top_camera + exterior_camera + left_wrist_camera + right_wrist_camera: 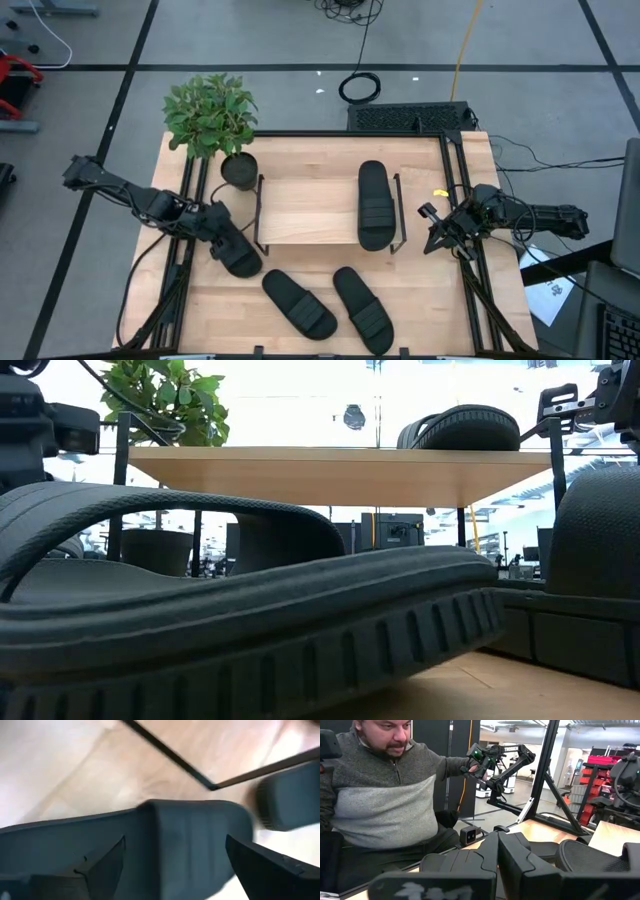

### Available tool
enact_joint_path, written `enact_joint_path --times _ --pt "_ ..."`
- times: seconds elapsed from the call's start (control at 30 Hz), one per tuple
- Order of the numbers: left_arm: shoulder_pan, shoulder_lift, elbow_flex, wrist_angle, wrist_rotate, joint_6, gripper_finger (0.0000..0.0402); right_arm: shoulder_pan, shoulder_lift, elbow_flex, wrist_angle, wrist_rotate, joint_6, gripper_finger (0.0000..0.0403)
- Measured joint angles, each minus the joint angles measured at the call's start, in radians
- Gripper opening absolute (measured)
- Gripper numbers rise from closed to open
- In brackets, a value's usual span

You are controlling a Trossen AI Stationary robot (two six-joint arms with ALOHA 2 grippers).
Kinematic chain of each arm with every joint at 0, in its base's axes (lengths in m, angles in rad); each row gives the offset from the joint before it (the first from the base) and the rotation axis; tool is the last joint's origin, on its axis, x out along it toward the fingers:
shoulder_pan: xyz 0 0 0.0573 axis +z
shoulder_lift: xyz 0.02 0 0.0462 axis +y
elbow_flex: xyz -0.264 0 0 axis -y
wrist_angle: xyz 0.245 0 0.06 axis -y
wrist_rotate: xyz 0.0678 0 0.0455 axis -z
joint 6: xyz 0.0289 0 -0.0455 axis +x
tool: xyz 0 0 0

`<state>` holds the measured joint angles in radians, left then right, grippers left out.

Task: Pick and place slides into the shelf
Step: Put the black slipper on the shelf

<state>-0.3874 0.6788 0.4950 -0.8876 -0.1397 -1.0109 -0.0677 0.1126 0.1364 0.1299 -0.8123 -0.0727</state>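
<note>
Left gripper (pixel 232 250) spread wide, straddling slide (pixel 238 255) just outside shelf (pixel 305 212) left frame; slide's long axis angled toward shelf. Not yet gripped. One slide (pixel 373 204) atop shelf; two slides (pixel 298 303) before it. Right gripper (pixel 440 233) clenched, empty, beside shelf's right frame.

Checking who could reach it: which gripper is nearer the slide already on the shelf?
Right. The right gripper sits just beyond the shelf's end by that slide; the left gripper is past the opposite end.

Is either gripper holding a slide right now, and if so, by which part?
Neither. The left gripper is open, its fingers either side of a slide left of the shelf. The right gripper is shut and empty.
</note>
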Motion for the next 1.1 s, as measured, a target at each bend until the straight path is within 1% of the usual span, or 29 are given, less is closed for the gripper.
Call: enact_joint_path --times 0.07,0.13,0.4,0.57,0.67,0.83,0.9,0.97,1.03,1.1 --pt "0.0 0.0 0.0 -0.041 -0.002 -0.029 0.0346 0.0 0.0 0.0 0.0 0.001 0.0 0.0" --pt "0.0 0.009 0.0 -0.061 0.021 -0.035 0.0348 0.0 0.0 0.0 0.0 0.001 0.0 0.0" --pt "0.0 0.01 -0.001 -0.007 0.058 -0.032 0.0349 0.0 0.0 -0.002 0.002 0.002 0.0 0.0" --pt "-0.001 0.043 -0.012 0.015 0.044 -0.03 0.0349 0.0 0.0 -0.015 0.008 0.004 0.0 0.0" --pt "-0.001 0.064 -0.048 0.074 0.082 -0.023 0.0349 0.0 0.0 -0.015 0.011 0.004 0.0 0.0" --pt "-0.001 0.074 -0.134 0.278 0.165 0.014 0.0346 0.0 0.0 -0.015 0.024 0.001 0.0 0.0" --pt "-0.001 0.074 -0.152 0.333 0.189 0.043 0.033 0.0 0.0 -0.015 0.024 0.001 0.0 0.0" --pt "-0.001 0.074 -0.154 0.332 0.192 0.045 0.0297 0.0 0.0 -0.015 0.024 0.001 -0.001 0.0" --pt "-0.001 0.074 -0.152 0.329 0.197 0.048 0.0246 0.0 0.0 -0.015 0.024 0.002 -0.002 0.0" --pt "-0.001 0.074 -0.15 0.334 0.222 0.06 0.0183 0.0 0.0 -0.015 0.024 0.003 -0.003 0.0"
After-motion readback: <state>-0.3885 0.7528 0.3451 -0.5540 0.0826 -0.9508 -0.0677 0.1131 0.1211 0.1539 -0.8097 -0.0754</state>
